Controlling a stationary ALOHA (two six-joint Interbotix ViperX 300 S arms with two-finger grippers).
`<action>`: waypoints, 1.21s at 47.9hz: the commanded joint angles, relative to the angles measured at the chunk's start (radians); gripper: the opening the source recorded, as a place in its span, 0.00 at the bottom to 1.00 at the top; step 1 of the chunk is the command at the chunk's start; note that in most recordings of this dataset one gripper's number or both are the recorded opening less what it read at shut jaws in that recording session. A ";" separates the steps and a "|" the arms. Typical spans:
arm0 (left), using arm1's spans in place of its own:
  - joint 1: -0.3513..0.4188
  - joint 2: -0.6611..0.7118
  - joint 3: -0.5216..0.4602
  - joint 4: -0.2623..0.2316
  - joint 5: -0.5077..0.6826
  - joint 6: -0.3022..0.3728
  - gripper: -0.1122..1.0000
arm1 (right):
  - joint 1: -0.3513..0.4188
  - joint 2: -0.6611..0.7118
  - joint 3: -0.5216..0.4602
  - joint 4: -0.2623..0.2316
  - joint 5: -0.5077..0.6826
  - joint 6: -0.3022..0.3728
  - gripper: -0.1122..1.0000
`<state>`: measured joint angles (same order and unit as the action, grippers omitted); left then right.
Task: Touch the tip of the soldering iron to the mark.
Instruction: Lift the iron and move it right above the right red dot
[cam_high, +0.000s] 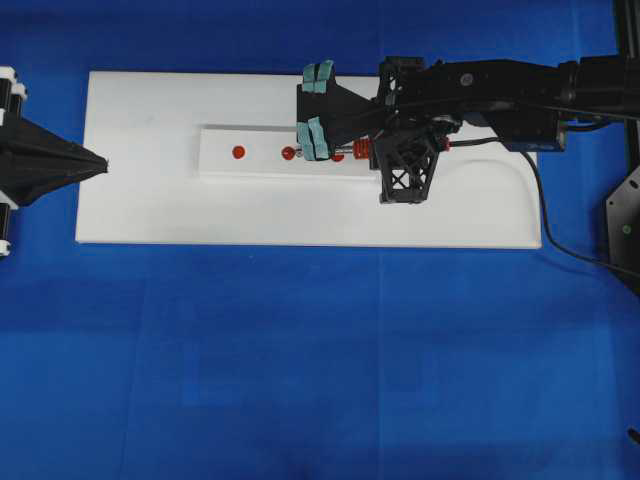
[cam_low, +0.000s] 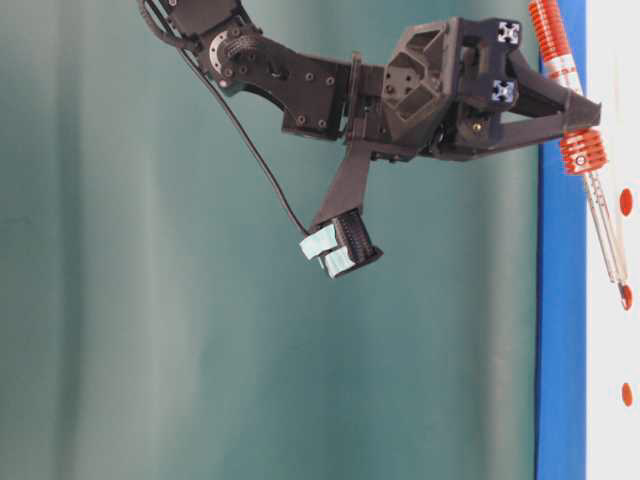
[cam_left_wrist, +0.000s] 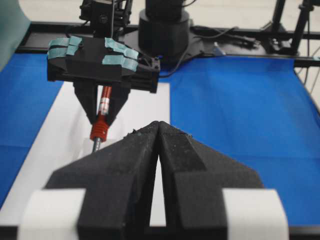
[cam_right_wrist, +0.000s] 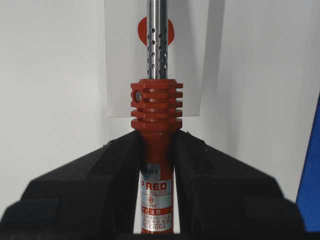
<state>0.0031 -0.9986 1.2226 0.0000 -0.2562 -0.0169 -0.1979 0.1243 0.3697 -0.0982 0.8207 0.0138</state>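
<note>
The white board (cam_high: 150, 215) had free surface along its near edge. The right gripper (cam_right_wrist: 156, 150) pinched the soldering iron (cam_right_wrist: 156, 115) over the board's strip, tip toward the middle red mark (cam_high: 288, 154); the left gripper (cam_left_wrist: 159, 131), at the board's left edge, was pressed together.

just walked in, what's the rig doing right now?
The right gripper is shut on the soldering iron, holding its red handle just behind the ribbed collar. The iron is angled down over a white strip with red marks on the white board. In the table-level view its tip sits at the middle red mark; actual contact is hard to confirm. The left gripper is shut, holds nothing, and sits at the board's left edge.
</note>
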 joint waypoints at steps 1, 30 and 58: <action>0.000 0.003 -0.011 0.002 -0.005 -0.002 0.10 | 0.000 -0.040 -0.026 0.002 0.011 0.002 0.16; 0.000 0.003 -0.011 0.002 -0.005 -0.002 0.10 | 0.000 -0.218 -0.152 -0.041 0.199 -0.002 0.16; 0.000 0.003 -0.011 0.002 -0.002 -0.020 0.10 | 0.000 -0.275 -0.061 -0.041 0.202 0.006 0.16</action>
<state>0.0031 -0.9986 1.2226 0.0000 -0.2546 -0.0368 -0.1979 -0.0982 0.2961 -0.1365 1.0278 0.0153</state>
